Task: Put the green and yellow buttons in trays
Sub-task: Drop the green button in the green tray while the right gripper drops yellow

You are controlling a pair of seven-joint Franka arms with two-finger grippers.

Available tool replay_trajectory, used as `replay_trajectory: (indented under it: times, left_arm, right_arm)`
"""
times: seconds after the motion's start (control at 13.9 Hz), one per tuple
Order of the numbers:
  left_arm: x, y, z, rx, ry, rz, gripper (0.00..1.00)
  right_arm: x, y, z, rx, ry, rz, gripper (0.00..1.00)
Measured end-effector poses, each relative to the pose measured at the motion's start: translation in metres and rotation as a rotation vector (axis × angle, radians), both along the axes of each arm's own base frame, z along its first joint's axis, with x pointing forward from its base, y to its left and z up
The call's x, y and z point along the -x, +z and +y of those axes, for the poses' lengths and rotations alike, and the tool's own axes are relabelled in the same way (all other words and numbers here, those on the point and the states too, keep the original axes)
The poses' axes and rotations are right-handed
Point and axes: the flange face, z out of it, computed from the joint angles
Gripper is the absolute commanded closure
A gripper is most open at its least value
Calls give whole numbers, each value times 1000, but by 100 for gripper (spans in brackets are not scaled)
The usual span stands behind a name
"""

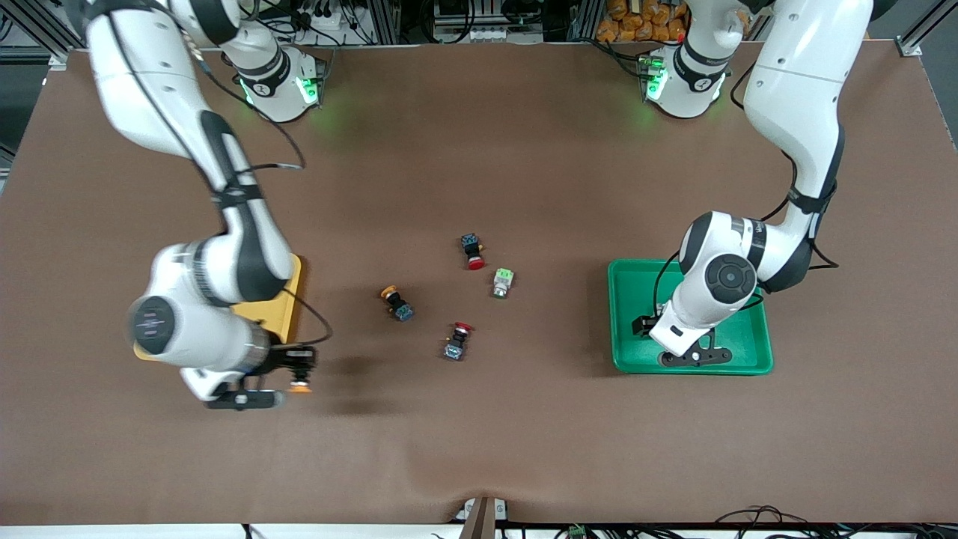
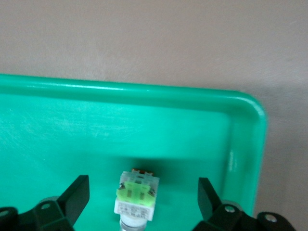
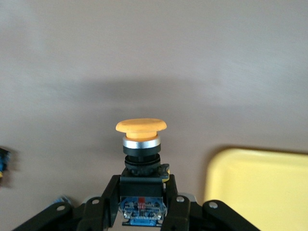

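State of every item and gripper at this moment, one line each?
Left gripper: open, over green tray.
Green button: lying in green tray, released.
Right gripper: shut on yellow button, beside yellow tray.
Second yellow button, second green button, two red buttons: loose on table.

Green tray (image 1: pixel 621 314), yellow tray (image 1: pixel 288 303), brown table (image 1: pixel 479 150)

Bare table (image 1: pixel 569 419) rings 4 clustered switches (image 1: pixel 464 292); gaps between them look passable.
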Motion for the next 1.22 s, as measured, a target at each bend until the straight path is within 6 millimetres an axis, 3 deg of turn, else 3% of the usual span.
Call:
replay_trajectory:
  times: [0.29,0.57,0.79,0.86,0.93,1.0,1.22]
  left_arm:
    - [10,37,-65,53,-88,-17,0]
    - [34,43,-125,98,-176,-7,0]
    - [63,33,-173,98,-238,15,0]
    - [71,28,-187,97,-248,23,0]
    - [79,24,-198,97,-254,28,0]
    - [85,20,-208,101,-255,27,0]
    - [100,10,-236,126,-268,4,0]
  right_arm:
    - [8,3,-85,-15,48,57,100]
    - [29,-12,-173,-42,10,172,98]
    - [47,-31,-233,-70,-9,211,85]
    - [54,-39,-249,-79,-11,223,77]
    - [59,-46,-263,-89,-9,231,46]
    - [64,-52,-274,-96,-7,236,0]
    - [69,-56,-279,-115,3,261,0]
